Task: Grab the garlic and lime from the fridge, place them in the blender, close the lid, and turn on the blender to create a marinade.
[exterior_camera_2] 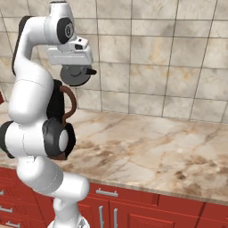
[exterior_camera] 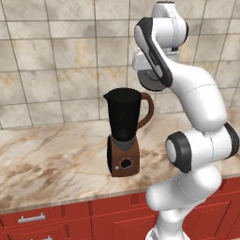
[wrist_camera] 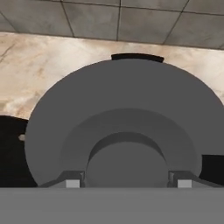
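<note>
One blender, one lid, one marble counter (red cabinets below).

We see the blender standing on the counter, nearer the front edge than the tiled wall behind it. The lid sits in the gripper above the blender, apart from its jar. Cabinets run below the counter's near edge.

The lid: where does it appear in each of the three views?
Left base view: lid upper middle, above the blender.
Right base view: upper left, again above the blender.
Hand view: centre, very large.
Shared landmark: the marble counter.
</note>
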Tool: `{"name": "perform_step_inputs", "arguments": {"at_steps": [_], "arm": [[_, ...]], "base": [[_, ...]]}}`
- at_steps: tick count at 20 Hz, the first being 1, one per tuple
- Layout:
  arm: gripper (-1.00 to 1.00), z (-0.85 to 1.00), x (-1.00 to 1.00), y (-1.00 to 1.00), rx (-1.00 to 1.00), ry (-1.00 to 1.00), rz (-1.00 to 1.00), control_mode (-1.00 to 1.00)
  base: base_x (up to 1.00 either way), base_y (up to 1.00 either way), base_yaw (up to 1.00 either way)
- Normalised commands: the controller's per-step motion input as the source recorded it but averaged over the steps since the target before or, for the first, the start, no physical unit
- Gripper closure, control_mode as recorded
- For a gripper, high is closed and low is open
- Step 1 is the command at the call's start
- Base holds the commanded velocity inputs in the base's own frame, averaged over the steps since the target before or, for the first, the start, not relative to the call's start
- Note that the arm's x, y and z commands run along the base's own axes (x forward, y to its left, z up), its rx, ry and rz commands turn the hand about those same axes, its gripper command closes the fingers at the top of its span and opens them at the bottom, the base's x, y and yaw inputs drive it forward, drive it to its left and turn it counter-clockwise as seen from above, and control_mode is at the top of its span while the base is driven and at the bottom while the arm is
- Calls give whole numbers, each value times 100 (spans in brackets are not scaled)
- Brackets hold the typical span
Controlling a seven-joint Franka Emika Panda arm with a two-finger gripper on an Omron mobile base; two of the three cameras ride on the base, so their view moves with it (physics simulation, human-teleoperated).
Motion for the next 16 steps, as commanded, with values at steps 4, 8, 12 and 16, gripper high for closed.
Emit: {"name": "perform_step_inputs", "arguments": {"at_steps": [4, 8, 12, 16], "arm": [[100, 49, -20, 0, 0, -10, 0, -100], [100, 58, -32, 3, 0, -13, 1, -100], [100, 0, -54, 64, 0, 0, 5, -100], [100, 0, -51, 81, 0, 0, 4, -100]], "base": [[0, 0, 0], [0, 0, 0], [0, 0, 0], [0, 0, 0]]}}
